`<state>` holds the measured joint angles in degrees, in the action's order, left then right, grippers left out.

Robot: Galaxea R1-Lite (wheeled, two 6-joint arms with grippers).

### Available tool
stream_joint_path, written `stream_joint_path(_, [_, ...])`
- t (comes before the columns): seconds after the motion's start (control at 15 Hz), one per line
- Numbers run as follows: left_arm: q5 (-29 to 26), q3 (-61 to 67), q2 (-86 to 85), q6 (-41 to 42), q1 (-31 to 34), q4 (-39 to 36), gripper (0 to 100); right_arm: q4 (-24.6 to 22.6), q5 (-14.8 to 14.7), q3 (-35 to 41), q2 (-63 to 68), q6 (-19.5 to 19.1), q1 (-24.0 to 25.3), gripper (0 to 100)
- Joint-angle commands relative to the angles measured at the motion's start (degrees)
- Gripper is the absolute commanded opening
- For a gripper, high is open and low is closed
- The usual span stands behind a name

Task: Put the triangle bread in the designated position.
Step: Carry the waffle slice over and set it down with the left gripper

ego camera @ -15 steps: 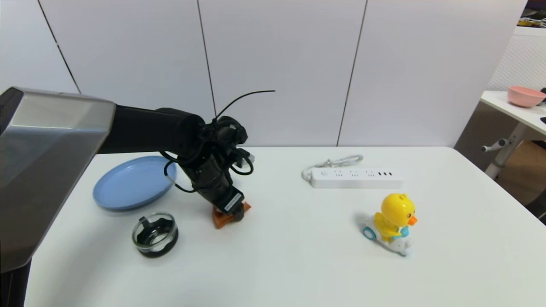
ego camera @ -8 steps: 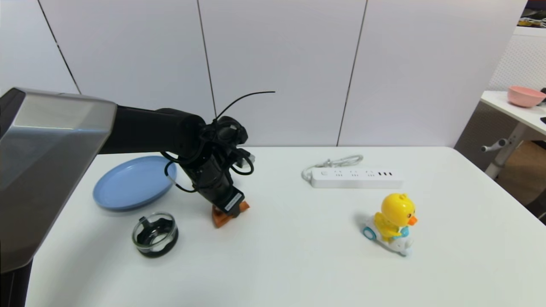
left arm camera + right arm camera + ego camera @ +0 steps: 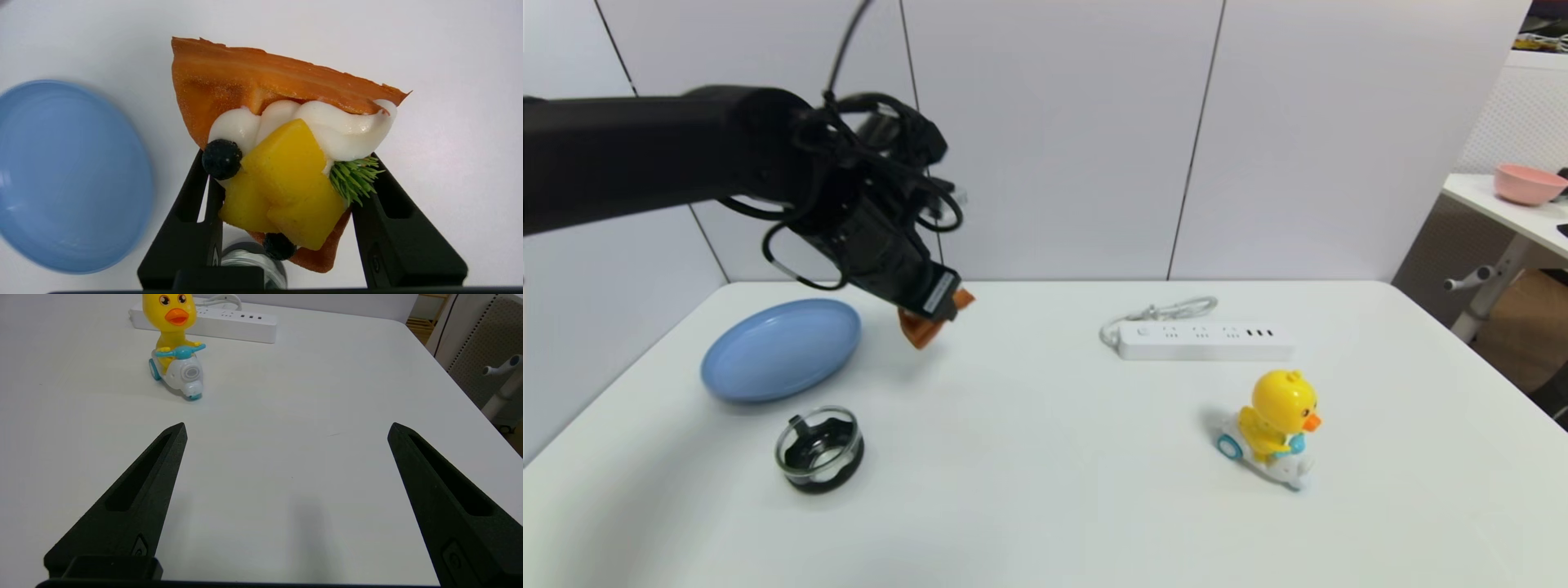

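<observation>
The triangle bread (image 3: pixel 925 325) (image 3: pixel 261 98), an orange-brown wedge topped with white cream, yellow cubes, dark berries and a green sprig, hangs in the air above the table. My left gripper (image 3: pixel 931 314) (image 3: pixel 282 163) is shut on it, one black finger on each side. It hovers just right of the blue plate (image 3: pixel 781 349) (image 3: pixel 69 175). My right gripper (image 3: pixel 286 433) is open over bare table near the front right, out of the head view.
A glass lid with a black insert (image 3: pixel 819 448) lies in front of the plate. A white power strip (image 3: pixel 1205 340) (image 3: pixel 220 320) sits at the back middle. The yellow duck toy on a scooter (image 3: pixel 1274 427) (image 3: pixel 176 347) stands to the right.
My left arm has risen and drawn back towards the plate, lifting the triangle bread off the table. Everything else has stayed put.
</observation>
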<state>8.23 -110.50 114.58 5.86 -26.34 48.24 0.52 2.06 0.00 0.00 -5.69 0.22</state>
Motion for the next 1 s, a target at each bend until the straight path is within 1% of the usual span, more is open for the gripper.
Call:
stream_joint_path(0.07, [1.62,-2.71,-7.26,0.20,11.40,-4.64,0,0.00,0.05,0.09,0.00,-0.02,-0.04,100])
stream_joint_path(0.27, [1.62,-2.71,-6.39,5.21,23.00,-15.45,0,0.00,0.05,0.09,0.00,-0.02,-0.04,100])
stream_joint_path(0.4, [1.62,-2.71,-2.69,5.47,27.49,-22.22,0,0.00,0.05,0.09,0.00,-0.02,-0.04,100])
stream_joint_path(0.53, [1.09,-2.71,2.05,5.65,29.86,-28.20,0,0.09,0.05,0.09,0.00,-0.02,-0.04,100])
stream_joint_path(0.73, [-0.23,-2.71,5.30,7.41,30.12,-27.76,0,0.00,0.05,0.09,0.00,-0.02,0.04,100])
stream_joint_path(1.0, [-1.99,-3.06,9.96,14.26,30.12,-26.97,0,0.00,0.05,0.09,0.00,-0.02,0.04,100])
